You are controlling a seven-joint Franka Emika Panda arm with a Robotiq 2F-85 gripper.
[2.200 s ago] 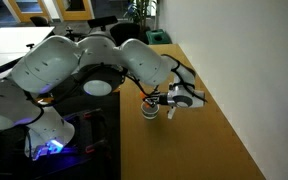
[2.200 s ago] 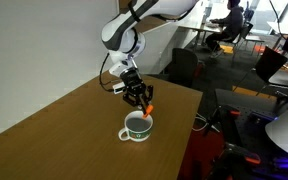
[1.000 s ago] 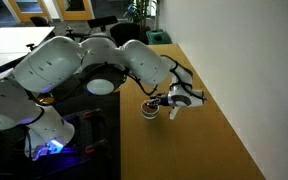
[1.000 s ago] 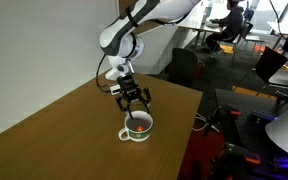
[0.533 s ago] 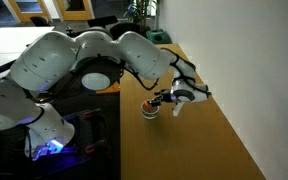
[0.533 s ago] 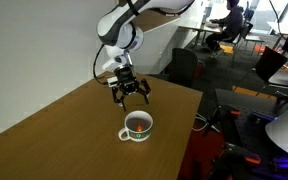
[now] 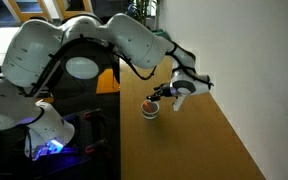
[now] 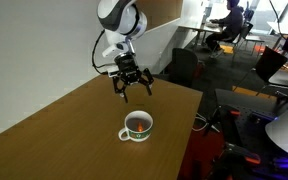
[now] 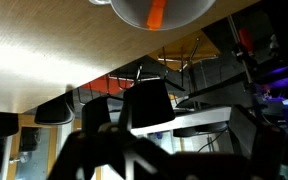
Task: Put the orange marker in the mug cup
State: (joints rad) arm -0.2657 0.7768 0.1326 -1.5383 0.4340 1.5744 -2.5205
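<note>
The mug cup stands on the wooden table near its edge, and in both exterior views the orange marker lies inside it. It is the small cup with orange showing at its rim. My gripper hangs well above the cup, fingers spread open, holding nothing. In the other exterior picture the gripper sits just up and to the side of the cup. The wrist view shows the cup with the marker at the picture's top edge, far from my dark fingers.
The wooden table ends close beside the cup, with a drop to the floor. A wall runs along the table's far side. Office chairs and desks stand beyond. The robot's base glows blue beside the table.
The gripper opened and let go of the orange marker, which now rests in the cup. The gripper then rose up and away from the cup.
</note>
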